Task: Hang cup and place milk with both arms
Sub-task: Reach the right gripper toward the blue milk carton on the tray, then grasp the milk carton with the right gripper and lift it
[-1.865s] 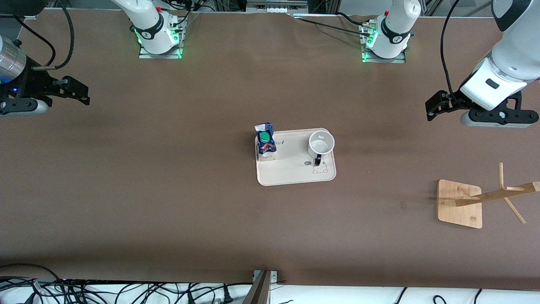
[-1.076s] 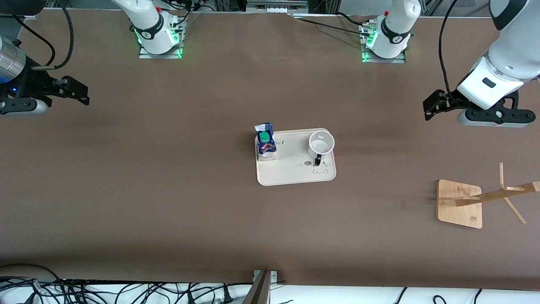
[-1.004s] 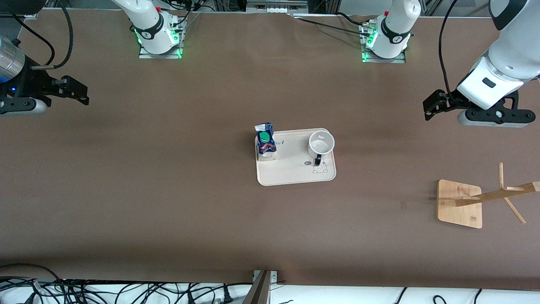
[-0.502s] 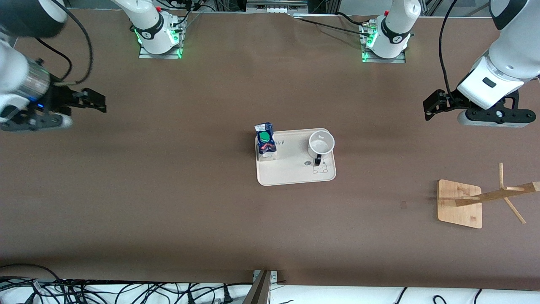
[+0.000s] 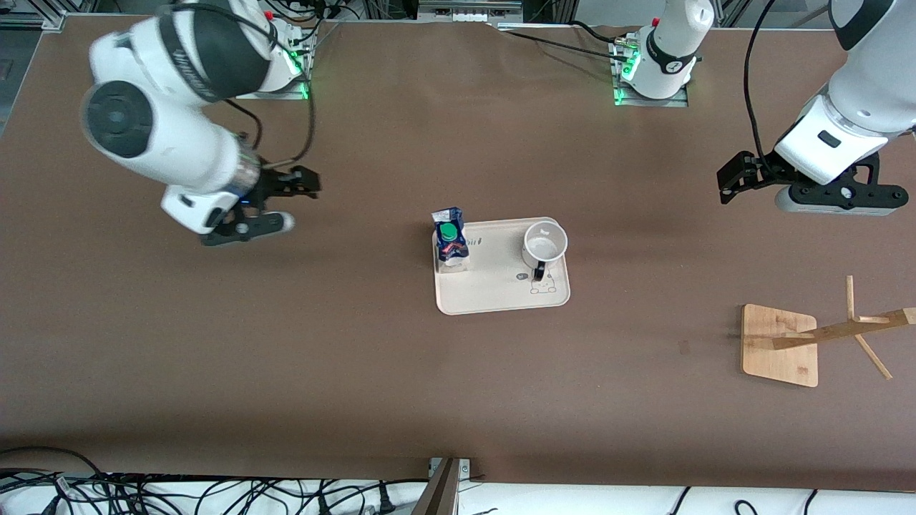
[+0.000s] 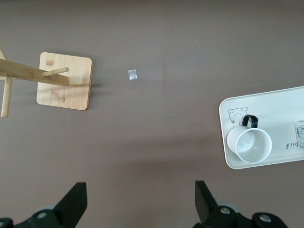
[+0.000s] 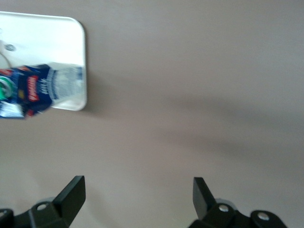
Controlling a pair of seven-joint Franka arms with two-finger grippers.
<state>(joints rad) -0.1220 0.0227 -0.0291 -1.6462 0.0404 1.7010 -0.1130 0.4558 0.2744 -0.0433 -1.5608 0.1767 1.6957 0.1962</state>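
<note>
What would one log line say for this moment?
cup, milk: on tray | right gripper: open, over table | left gripper: open, waits | rack: bare

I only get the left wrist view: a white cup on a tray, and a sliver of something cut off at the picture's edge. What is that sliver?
Observer: That is the milk, a dark blue carton with a green cap. It stands upright on the tray beside the cup, at the tray's end toward the right arm.
Visitor: Is the other arm close to it?
Observer: Not touching. The right end effector hangs open and empty over the table, off the tray toward the right arm's end.
Visitor: And the arm whose camera I have?
Observer: The left end effector is open and empty over the table toward the left arm's end, apart from both the tray and the wooden rack.
</note>
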